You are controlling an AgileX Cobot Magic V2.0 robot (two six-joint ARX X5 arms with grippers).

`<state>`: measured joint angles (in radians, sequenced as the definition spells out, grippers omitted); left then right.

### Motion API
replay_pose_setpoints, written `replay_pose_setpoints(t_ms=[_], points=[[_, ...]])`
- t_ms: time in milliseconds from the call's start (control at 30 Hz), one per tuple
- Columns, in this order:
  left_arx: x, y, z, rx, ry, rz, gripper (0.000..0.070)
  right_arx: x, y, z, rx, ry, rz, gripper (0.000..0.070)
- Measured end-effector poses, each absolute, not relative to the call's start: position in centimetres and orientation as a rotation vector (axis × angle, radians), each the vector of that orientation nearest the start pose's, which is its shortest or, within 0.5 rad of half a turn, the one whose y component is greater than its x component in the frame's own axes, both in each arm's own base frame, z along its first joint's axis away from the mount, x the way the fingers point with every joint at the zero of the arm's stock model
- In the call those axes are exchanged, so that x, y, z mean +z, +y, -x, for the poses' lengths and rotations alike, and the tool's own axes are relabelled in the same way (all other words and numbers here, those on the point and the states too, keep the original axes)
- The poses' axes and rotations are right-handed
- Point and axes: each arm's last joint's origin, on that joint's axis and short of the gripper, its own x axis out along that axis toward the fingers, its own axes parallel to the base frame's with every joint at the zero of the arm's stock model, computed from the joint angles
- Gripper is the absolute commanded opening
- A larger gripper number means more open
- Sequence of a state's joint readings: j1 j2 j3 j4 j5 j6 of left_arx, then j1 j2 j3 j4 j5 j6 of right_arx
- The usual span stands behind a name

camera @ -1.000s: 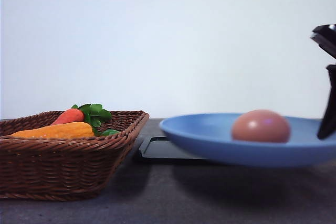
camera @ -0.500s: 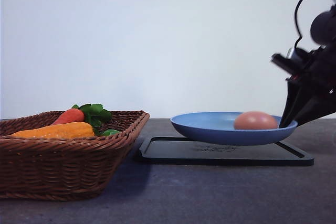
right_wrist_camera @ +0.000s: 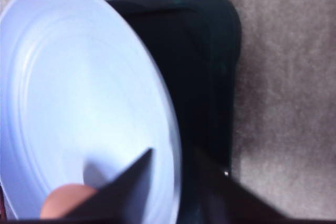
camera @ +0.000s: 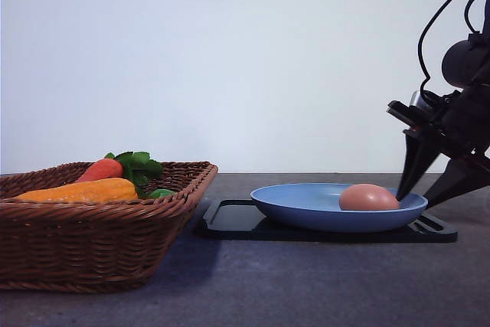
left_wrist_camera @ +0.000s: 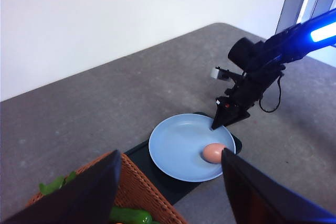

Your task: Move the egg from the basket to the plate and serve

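Small, smooth, pinkish-brown oval egg (camera: 368, 197) lying loose in the large round light-blue plate (camera: 306, 208), toward the rim nearest the right tool, free to roll. Probably light, hard-shelled and brittle, slick on its curve; best carried by the plate, not pinched directly, and kept level. Plate likely stiff and fairly light, smooth and perhaps slippery at its raised rim, that rim being the natural place to take hold. Plate resting on the flat black rectangular tray (camera: 230, 220), itself on the grey worktop (camera: 306, 281). Right tool (camera: 432, 181) at the plate's near edge, two dark fingers (camera: 417, 160) spread apart and straddling the rim, one over the plate's inside, one outside above the tray; no firm pinch visible, contact with the rim hard to judge. Left tool (left_wrist_camera: 168, 190) raised high above the scene, fingers wide apart, holding nothing. Off to the left, dark brown shallow woven wicker basket (camera: 92, 243) with an orange corn cob (camera: 76, 190) and a red-orange carrot with green leaves (camera: 103, 168) inside.
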<state>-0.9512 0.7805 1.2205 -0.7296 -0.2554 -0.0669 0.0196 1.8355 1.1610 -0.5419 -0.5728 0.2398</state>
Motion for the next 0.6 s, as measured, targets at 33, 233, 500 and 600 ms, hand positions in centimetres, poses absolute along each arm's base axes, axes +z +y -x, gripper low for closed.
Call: replay_pose_setpoints(t_ms=[33, 233, 500, 600], points=[[42.0, -9.6, -7.7, -0.681, 0.273, -0.109, 0.0393, 16.6, 2.3, -34.9, 0.375, 1.250, -0.542, 0.0251], [41.3, -11.2, -8.9, -0.677, 0.324, -0.149, 0.0393, 17.3, 2.0, -34.7, 0.372, 1.241, -0.545, 0.0251], [39.2, -14.6, -11.7, -0.652, 0.434, -0.259, 0.0391, 22.5, 0.2, -32.4, 0.347, 1.139, -0.553, 0.0232], [37.8, -16.2, -13.3, -0.632, 0.498, -0.307, 0.0374, 24.5, -0.2, -30.8, 0.338, 1.122, -0.552, 0.0185]])
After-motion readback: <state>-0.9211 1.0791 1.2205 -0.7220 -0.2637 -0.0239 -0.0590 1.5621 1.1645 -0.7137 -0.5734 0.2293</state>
